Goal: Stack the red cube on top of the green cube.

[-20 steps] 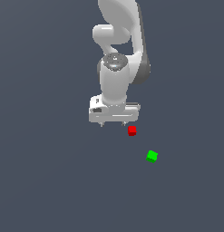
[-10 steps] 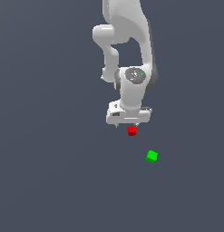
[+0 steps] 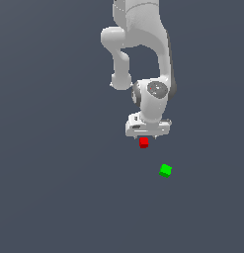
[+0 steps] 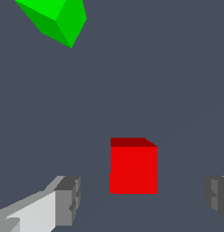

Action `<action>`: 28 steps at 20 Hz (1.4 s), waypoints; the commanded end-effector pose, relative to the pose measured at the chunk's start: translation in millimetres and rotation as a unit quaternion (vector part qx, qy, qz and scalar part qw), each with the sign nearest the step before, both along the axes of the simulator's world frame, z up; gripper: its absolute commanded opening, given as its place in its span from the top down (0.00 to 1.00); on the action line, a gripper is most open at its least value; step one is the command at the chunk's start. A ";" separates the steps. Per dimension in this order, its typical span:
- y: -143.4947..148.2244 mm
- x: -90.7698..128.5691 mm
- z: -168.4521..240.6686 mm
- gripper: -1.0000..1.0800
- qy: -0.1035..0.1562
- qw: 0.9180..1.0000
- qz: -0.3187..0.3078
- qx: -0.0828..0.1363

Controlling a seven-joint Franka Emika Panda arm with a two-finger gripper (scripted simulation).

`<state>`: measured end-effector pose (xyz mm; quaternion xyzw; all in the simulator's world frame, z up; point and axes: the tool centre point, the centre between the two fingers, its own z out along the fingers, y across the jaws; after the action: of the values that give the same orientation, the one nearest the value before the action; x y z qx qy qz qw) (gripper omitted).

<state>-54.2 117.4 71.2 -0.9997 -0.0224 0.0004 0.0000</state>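
Note:
The red cube [image 3: 143, 143] lies on the dark grey floor just below the white gripper [image 3: 147, 135] in the exterior view. In the wrist view the red cube [image 4: 133, 166] sits between the two open fingertips [image 4: 68, 199], touching neither; the gripper [image 4: 143, 199] holds nothing. The green cube [image 3: 165, 171] lies on the floor a short way off, toward the exterior view's right and nearer the camera than the red cube. It also shows in the wrist view [image 4: 56, 19], cut by the frame edge.
The white arm [image 3: 143, 44] rises from the gripper toward the top of the exterior view. The dark grey floor [image 3: 54, 188] surrounds both cubes.
The gripper has moved toward the exterior view's right and down, from beside the red cube to directly over it. Both cubes have stayed where they were.

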 end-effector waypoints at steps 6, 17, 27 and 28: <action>0.3 -0.2 -8.7 0.04 0.000 1.000 0.000 0.000; 1.0 0.0 -50.3 0.04 0.000 1.000 -0.001 0.000; 1.1 0.2 -51.3 1.00 0.000 1.000 -0.001 0.000; 1.1 0.2 -51.3 1.00 0.000 1.000 -0.001 0.000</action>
<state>-54.1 119.0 20.3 -0.9998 -0.0219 -0.0001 0.0001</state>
